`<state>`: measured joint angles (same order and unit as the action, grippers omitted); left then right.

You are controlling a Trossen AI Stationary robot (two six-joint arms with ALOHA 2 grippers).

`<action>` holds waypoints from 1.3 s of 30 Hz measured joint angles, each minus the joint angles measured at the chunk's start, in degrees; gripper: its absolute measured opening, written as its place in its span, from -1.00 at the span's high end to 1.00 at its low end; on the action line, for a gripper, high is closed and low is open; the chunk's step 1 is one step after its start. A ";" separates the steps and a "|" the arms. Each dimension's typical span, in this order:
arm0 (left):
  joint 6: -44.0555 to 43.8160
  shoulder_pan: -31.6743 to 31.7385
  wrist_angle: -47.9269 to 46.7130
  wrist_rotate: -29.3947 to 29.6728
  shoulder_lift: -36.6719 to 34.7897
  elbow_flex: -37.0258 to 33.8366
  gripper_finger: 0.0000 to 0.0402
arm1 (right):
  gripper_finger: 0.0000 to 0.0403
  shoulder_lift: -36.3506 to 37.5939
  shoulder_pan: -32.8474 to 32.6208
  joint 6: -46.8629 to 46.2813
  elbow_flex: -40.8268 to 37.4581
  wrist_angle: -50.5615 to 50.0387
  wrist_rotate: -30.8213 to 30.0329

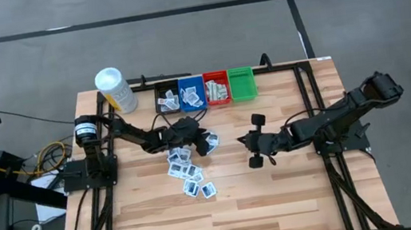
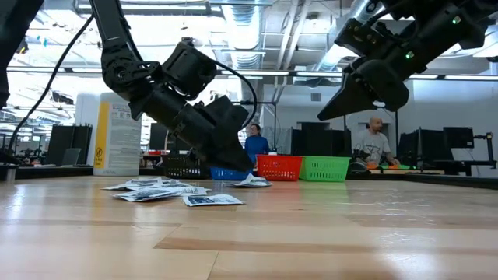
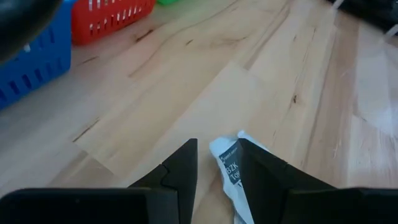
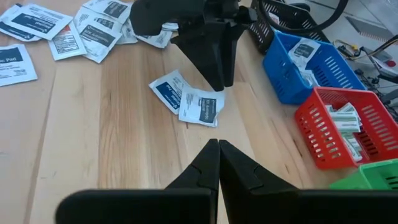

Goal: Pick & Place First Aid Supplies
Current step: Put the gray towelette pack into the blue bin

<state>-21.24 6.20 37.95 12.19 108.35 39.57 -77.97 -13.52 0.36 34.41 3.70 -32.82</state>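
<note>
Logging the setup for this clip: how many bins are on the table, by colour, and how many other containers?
Black bin: 1
Blue bin: 1
Red bin: 1
Green bin: 1
White container with a yellow label strip: 1
Total: 5

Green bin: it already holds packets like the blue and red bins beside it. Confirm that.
Not so. The high view shows the green bin with nothing in it. The blue bin and the red bin beside it do hold packets.
</note>
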 joint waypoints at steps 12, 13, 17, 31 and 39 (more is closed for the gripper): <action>-0.45 0.00 -0.06 -0.09 0.77 0.10 0.44 | 1.00 -0.07 0.02 0.02 0.00 0.80 0.00; -0.47 0.00 -0.06 -0.15 1.25 0.42 0.44 | 1.00 -0.07 0.02 0.07 0.00 1.09 0.00; -0.45 -0.02 -0.02 -1.89 4.21 2.35 0.44 | 1.00 -0.07 0.02 0.20 0.00 1.50 0.01; -2.16 -0.10 0.46 -1.86 5.06 2.82 0.51 | 1.00 -0.07 0.02 0.20 0.00 1.46 0.02; -2.22 -0.35 2.52 -5.29 5.08 2.80 0.96 | 1.00 -0.07 0.02 0.20 0.00 1.44 0.02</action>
<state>-23.46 5.85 40.47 6.90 113.43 42.37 -78.04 -13.50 0.56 34.41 5.15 -32.80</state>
